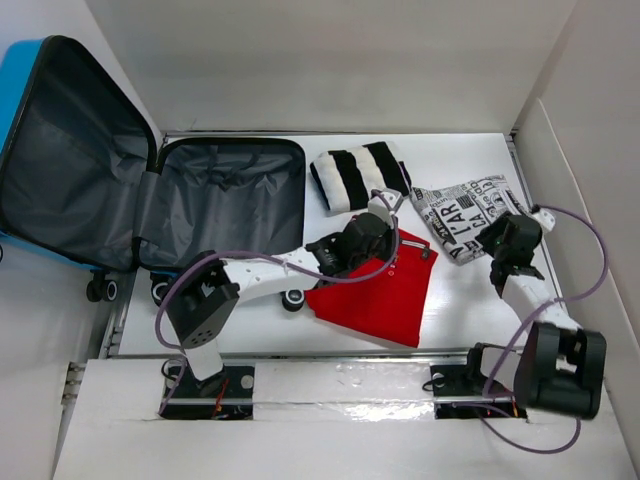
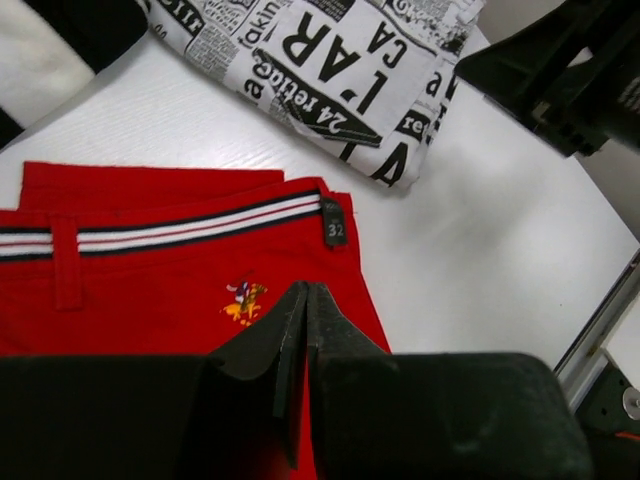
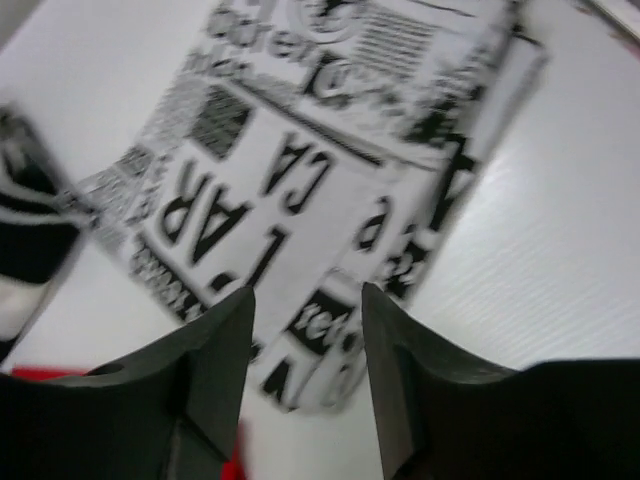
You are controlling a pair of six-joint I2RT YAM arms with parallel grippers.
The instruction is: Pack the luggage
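Observation:
The blue luggage (image 1: 235, 195) lies open at the back left, its grey lining showing and its lid (image 1: 70, 160) leaning back. Red shorts (image 1: 375, 295) (image 2: 150, 290) lie flat in the middle of the table. My left gripper (image 1: 390, 243) (image 2: 305, 290) is shut, its tips well above the shorts near the small embroidered logo; no cloth is pinched. My right gripper (image 1: 495, 240) (image 3: 308, 295) is open just above a folded newspaper-print garment (image 1: 465, 210) (image 3: 300, 170) (image 2: 330, 70), with nothing between its fingers.
A folded black-and-white striped garment (image 1: 355, 178) (image 3: 30, 250) lies at the back, between the luggage and the newsprint garment. White walls close the table in at the back and right. A metal rail (image 2: 600, 320) runs along the table edge.

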